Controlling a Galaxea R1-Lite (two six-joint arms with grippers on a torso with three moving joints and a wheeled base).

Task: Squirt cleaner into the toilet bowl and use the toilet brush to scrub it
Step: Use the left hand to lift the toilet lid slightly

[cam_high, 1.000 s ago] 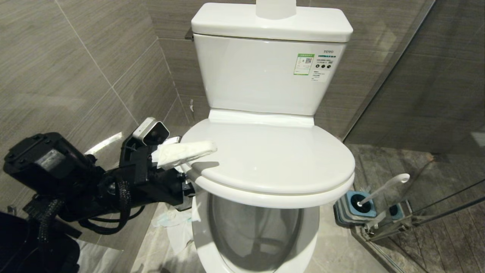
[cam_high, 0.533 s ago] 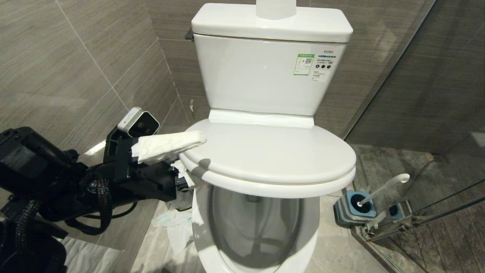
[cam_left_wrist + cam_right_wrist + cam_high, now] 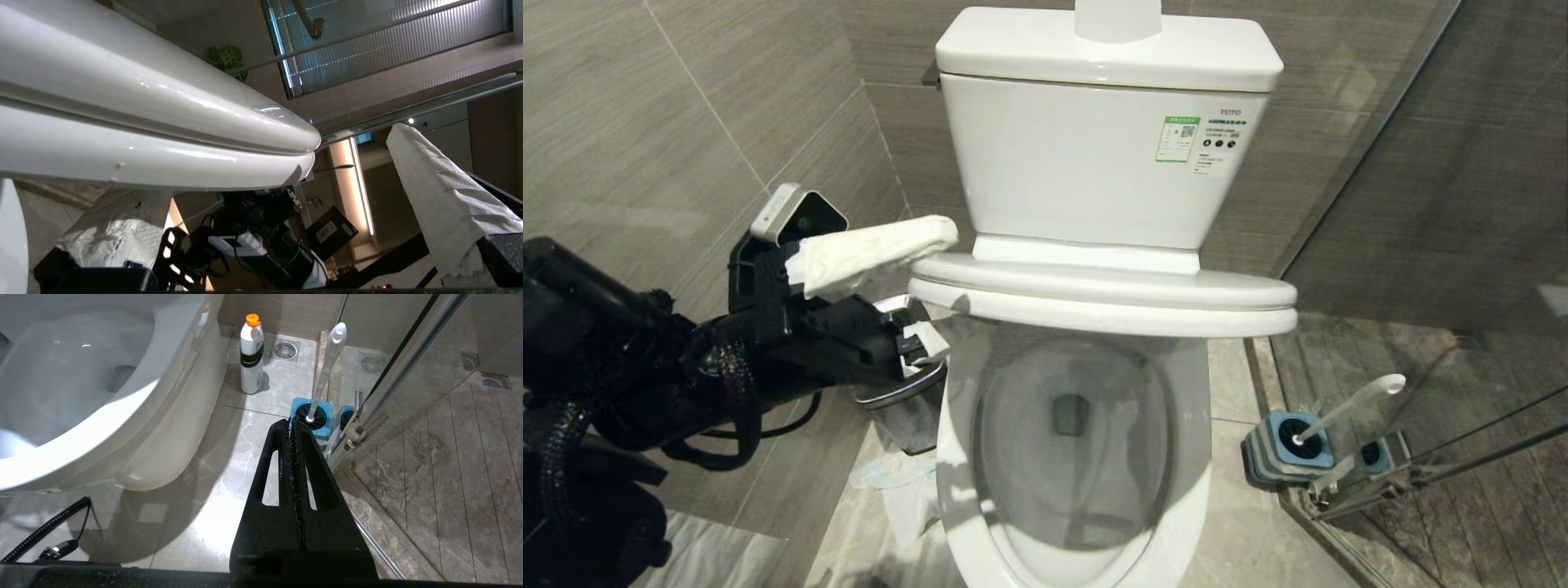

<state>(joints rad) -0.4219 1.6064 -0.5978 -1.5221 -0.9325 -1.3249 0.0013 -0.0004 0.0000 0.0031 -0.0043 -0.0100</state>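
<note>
Grey-tiled bathroom with a marble-look floor, one toilet bowl against the back wall, its seat and lid raised partway, tilted steeply up from the hinge.

The left pincer is spread wide at the lid's left edge, its fingers wrapped in white paper: one finger lies above the lid, the other under the seat, so lid and seat sit between them. The right pincer hangs clenched and empty over the floor, right of the bowl. One toilet brush stands in its blue-and-grey holder beside the glass shower partition, its handle leaning up and away from the bowl, just beyond the right pincer's tips. One cleaner bottle stands upright on the floor by the bowl's base, orange cap up, farther off. A steel bin sits left of the bowl.
</note>
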